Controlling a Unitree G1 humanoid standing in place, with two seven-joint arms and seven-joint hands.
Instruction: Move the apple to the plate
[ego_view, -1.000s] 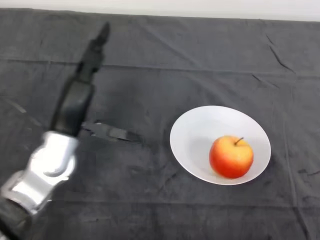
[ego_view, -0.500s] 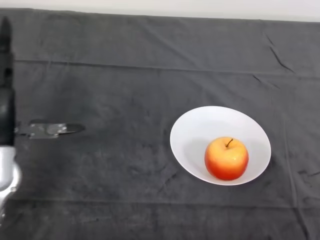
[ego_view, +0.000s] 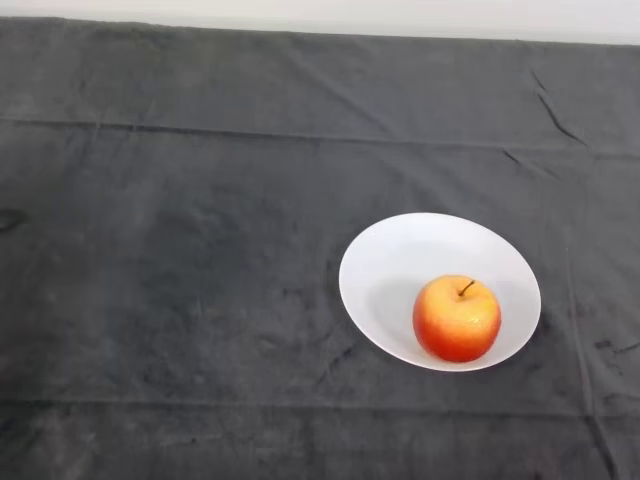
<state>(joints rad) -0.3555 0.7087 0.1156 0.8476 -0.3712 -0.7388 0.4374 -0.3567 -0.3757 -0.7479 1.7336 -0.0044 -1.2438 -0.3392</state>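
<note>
A red and yellow apple (ego_view: 457, 318) with a short dark stem rests upright in the white plate (ego_view: 400, 262), toward the plate's near right side. The plate lies on the dark cloth right of the middle of the head view.
The dark cloth (ego_view: 180, 250) covers the whole table, with creases along the back and at the far right. A pale strip of wall (ego_view: 320, 12) runs along the top edge beyond the table's far side.
The left arm and hand have drawn back to the left and almost left the view. The apple rocked slightly on the plate and now sits still.
</note>
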